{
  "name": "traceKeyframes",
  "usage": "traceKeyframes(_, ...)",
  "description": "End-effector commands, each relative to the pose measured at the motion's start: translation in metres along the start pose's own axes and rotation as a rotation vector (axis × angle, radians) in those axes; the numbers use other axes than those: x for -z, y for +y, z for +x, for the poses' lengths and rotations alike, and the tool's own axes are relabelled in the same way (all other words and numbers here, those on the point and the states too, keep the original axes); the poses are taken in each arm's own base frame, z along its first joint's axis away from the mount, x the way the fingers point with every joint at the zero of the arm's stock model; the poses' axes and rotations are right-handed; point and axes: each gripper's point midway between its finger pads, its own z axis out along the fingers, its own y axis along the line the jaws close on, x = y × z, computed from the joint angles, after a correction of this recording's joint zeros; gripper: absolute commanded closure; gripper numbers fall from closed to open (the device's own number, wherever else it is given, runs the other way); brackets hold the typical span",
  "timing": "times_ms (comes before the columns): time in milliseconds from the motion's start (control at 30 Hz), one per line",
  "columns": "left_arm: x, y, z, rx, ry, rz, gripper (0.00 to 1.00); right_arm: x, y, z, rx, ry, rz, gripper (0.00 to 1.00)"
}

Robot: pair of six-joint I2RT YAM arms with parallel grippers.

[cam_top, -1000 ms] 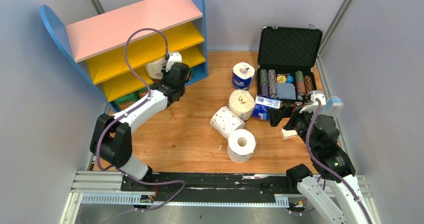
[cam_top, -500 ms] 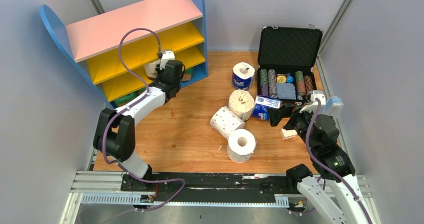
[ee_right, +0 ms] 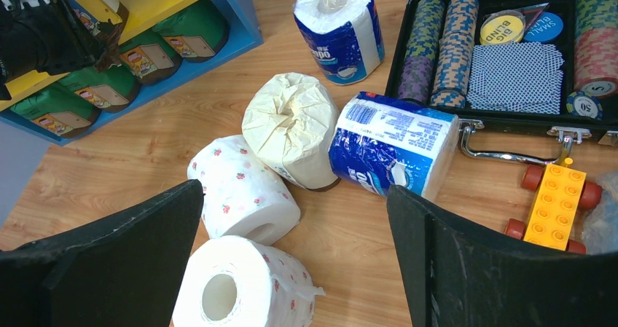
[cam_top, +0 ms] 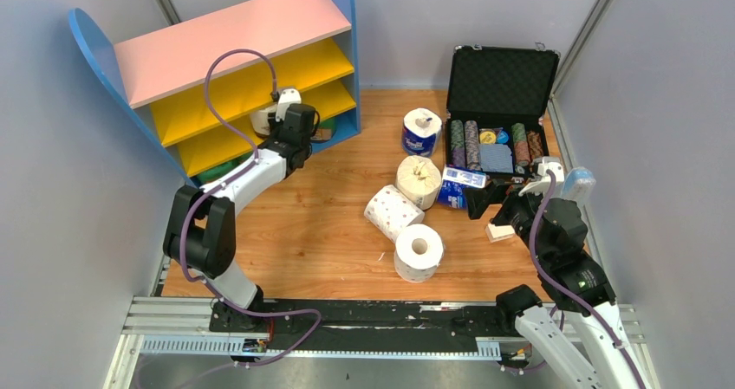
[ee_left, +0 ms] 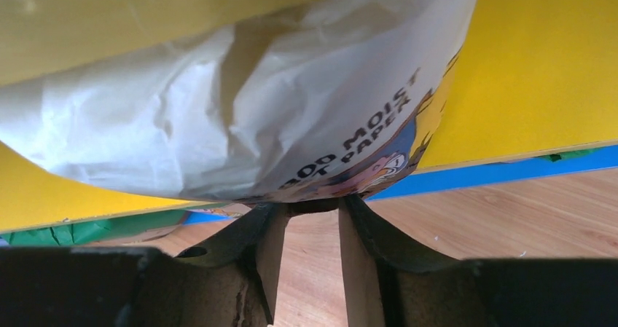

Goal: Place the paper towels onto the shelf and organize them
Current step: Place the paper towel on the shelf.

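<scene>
Cream-wrapped roll (ee_left: 240, 116) sits at front edge of shelf (cam_top: 234, 27) on a yellow board, far left, w/ left gripper (ee_left: 304, 218) fingertips touching its wrap, jaws narrow, grip can't tell; right gripper (ee_right: 291, 261) wide open near loose rolls (ee_right: 291, 127) mid-table.

Bright, even light throughout; left wrist view blurs up close.

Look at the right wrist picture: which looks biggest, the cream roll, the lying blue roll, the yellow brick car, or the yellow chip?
1. Cream roll and lying blue roll: look alike, unranked.
2. Yellow brick car.
3. Yellow chip, though farther from the camera.
</scene>
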Motion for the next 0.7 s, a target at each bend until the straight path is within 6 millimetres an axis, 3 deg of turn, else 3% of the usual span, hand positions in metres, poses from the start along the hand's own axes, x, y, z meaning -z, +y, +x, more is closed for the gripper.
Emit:
traceKeyframes(0,-0.006,0.017,0.014,0.058,0.068,-0.035,0.53,-0.001,0.003,-0.009,-0.011,-0.033,-0.009,0.00)
traceKeyframes(200,0.034,0.003,-0.021,0.081,0.013,0.057,0.32,-0.002,0.004,-0.008,-0.011,-0.031,-0.012,0.00)
traceKeyframes(433,0.079,-0.022,-0.061,0.069,-0.038,0.183,0.15,-0.001,0.003,-0.009,-0.013,-0.037,-0.009,0.00)
traceKeyframes(533,0.096,-0.036,-0.067,0.050,-0.050,0.255,0.13,-0.001,0.003,-0.010,-0.012,-0.038,-0.008,0.00)
traceKeyframes(667,0.125,-0.074,-0.067,0.007,-0.054,0.435,0.11,-0.001,0.003,-0.009,-0.013,-0.037,-0.007,0.00)
